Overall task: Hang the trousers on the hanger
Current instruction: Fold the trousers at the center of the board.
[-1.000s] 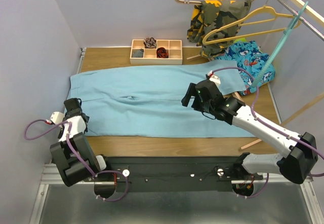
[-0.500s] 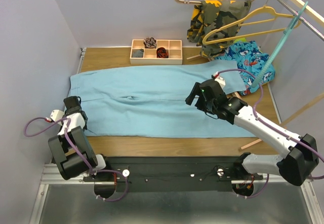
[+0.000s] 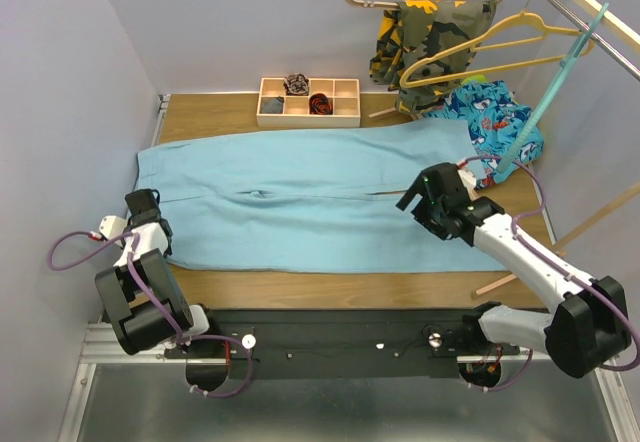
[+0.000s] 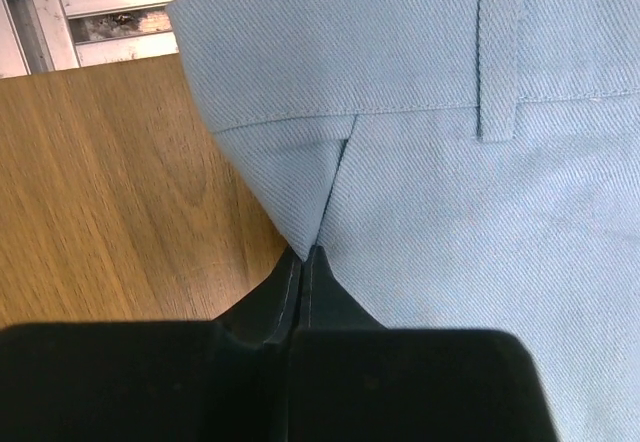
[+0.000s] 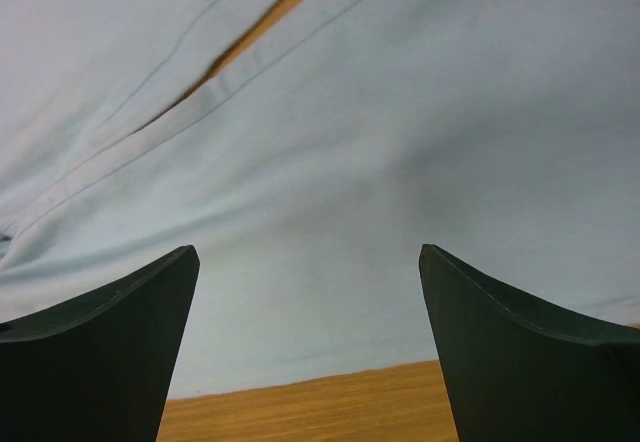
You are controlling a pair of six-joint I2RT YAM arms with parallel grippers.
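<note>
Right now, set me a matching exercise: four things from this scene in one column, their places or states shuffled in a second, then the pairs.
1. trousers
2. hanger
3. left end effector
4. right end effector

A. open, holding nothing
B. up at the far right
C. spread flat on the table
D. shut on a cloth edge

Pairs: 1-C, 2-B, 3-D, 4-A
</note>
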